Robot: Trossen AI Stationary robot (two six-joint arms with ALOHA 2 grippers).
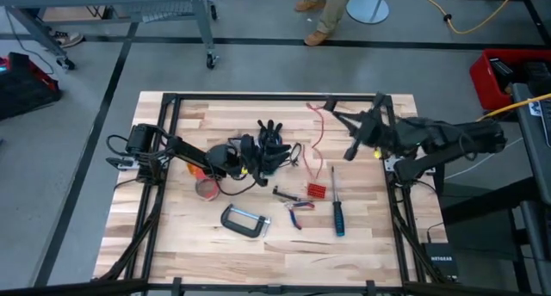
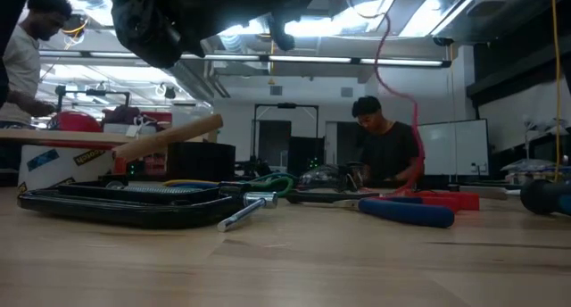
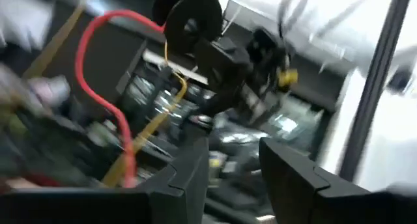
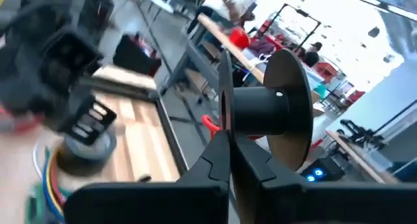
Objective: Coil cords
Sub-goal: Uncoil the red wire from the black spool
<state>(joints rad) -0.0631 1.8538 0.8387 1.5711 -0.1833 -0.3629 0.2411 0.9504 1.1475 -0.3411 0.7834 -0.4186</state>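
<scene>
Listing what lies before you on the wooden surface (image 1: 189, 244):

1. Left claw (image 1: 245, 158), reached in from the left edge toward the middle. In its wrist view its two dark fingers (image 3: 189, 178) stand apart with nothing between them: released.

2. Right claw (image 1: 351, 151), raised above the far right part of the surface. In its wrist view the fingers (image 4: 215, 162) are pressed together: clenched. A thin red cord (image 4: 210, 124) shows right at the fingertips, but you cannot tell from these views whether it is pinched between them. A black spool (image 4: 277, 110) shows just past those fingers.

3. Cords, tangled bundle (image 1: 274, 148): dark wires with some green and yellow, heaped near the middle of the surface just beside the left claw.

4. Cords, single red strand (image 1: 318, 132): runs in loose bends from the far edge down toward the middle, near the right claw. In the low view you see it hanging as a thin red line (image 2: 393, 93) from above.

5. C-clamp (image 1: 245, 221), grey, flat on the near middle.

6. Screwdriver (image 1: 337, 212), blue handle, lying on the near right, well apart from the bundle.

7. Pliers (image 1: 299, 212), blue handle, between clamp and screwdriver.

8. Small red block (image 1: 317, 191), just beyond the pliers.

9. Tape roll (image 1: 207, 188), reddish, beside the left arm.

10. Two people (image 2: 385, 151) beyond the surface, at benches in the room.
</scene>
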